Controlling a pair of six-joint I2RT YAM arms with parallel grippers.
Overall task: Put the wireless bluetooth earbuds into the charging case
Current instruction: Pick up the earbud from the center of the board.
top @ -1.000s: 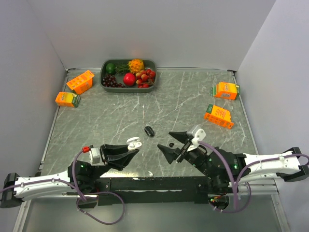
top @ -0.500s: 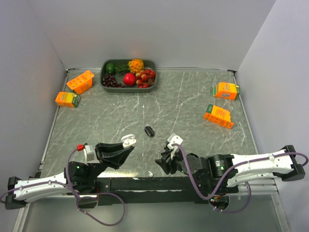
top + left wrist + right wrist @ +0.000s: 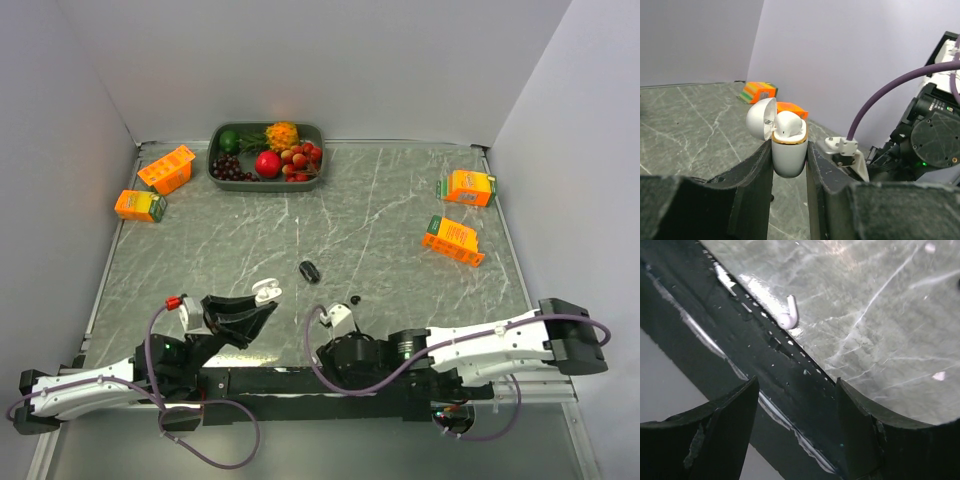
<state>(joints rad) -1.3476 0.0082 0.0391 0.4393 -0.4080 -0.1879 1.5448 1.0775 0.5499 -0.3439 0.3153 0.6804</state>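
While the left gripper [image 3: 789,151] pinches the open charging case [image 3: 788,162] upright, one earbud [image 3: 788,123] seated inside, the right gripper [image 3: 796,385] hangs spread over a loose white earbud [image 3: 789,314] lying flat at the near edge of the table [image 3: 880,315], just beside the black rail [image 3: 765,365], stem pointing away from it; orange cartons [image 3: 452,238] sit well apart

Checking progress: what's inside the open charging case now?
One white earbud sits in the charging case, its top showing. The rest of the interior is hidden behind it and the rim.
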